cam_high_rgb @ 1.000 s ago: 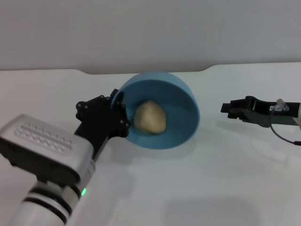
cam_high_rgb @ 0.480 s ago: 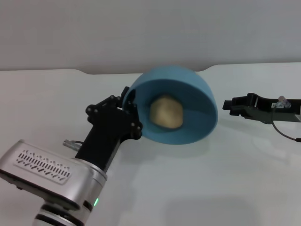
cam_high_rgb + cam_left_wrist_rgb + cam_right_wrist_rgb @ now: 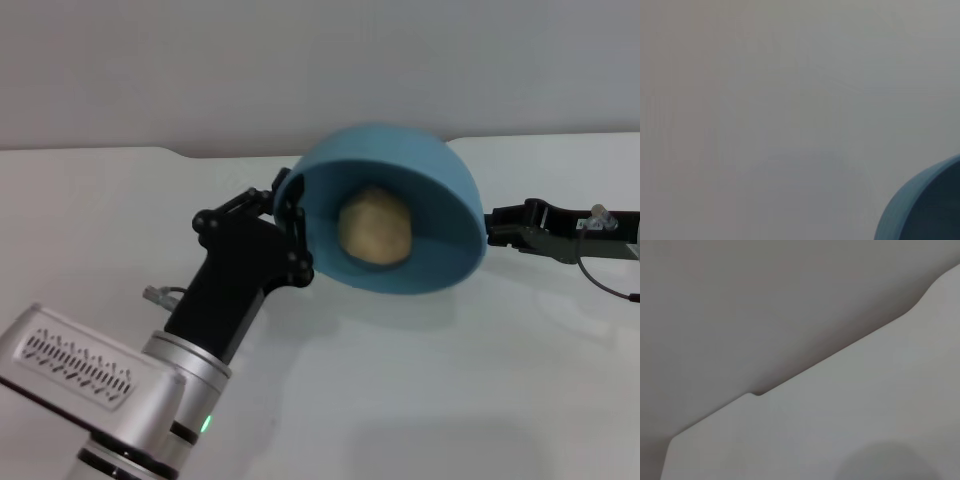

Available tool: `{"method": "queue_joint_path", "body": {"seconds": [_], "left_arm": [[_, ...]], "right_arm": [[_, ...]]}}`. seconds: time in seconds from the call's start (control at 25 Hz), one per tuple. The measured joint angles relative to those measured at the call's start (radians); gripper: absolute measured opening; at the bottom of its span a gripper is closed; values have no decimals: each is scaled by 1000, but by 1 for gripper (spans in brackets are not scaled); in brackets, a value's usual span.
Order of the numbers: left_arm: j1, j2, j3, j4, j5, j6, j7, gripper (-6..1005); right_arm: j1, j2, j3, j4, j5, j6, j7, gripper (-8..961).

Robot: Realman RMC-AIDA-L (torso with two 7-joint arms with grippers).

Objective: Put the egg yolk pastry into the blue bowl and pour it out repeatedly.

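In the head view my left gripper (image 3: pixel 290 225) is shut on the left rim of the blue bowl (image 3: pixel 440 190), which it holds lifted above the white table and tipped steeply on its side, its opening facing the camera. The pale tan egg yolk pastry (image 3: pixel 374 227) rests inside the bowl against its glossy inner wall. A curved edge of the blue bowl (image 3: pixel 920 210) also shows in a corner of the left wrist view. My right gripper (image 3: pixel 492 228) hangs low over the table just right of the bowl, partly hidden behind its rim.
The white table (image 3: pixel 420 380) spreads under both arms, its back edge with a raised step meeting a grey wall. The right wrist view shows only the table's edge (image 3: pixel 840 352) and wall. A thin cable (image 3: pixel 605 285) trails from the right arm.
My left arm has carried the bowl up and to the right, tipping it further onto its side. The pastry has stayed inside. The right arm has barely moved.
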Motion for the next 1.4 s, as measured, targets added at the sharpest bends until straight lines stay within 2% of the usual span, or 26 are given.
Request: {"method": "queue_joint_path", "body": {"seconds": [0.4, 0.76, 0.92, 1.08, 1.28, 1.4], "left_arm": [[-38, -4, 28, -67, 0, 112, -20, -1], [-85, -6, 21, -101, -6, 74, -28, -2], [-103, -3, -21, -87, -9, 4, -29, -2], [-108, 7, -119, -14, -4, -157, -40, -2], [-108, 13, -342, 146, -1, -558, -29, -2], [-123, 11, -461, 199, -1, -767, -7, -2]], "right_arm": [[1, 0, 0, -5, 0, -4, 0, 257], [0, 3, 0, -13, 0, -2, -11, 256], [2, 3, -8, -16, 0, 4, -11, 256], [4, 3, -10, -17, 0, 11, -14, 256], [4, 3, -6, -21, 3, 21, -27, 255], [12, 1, -10, -26, 3, 35, -23, 255]]}}
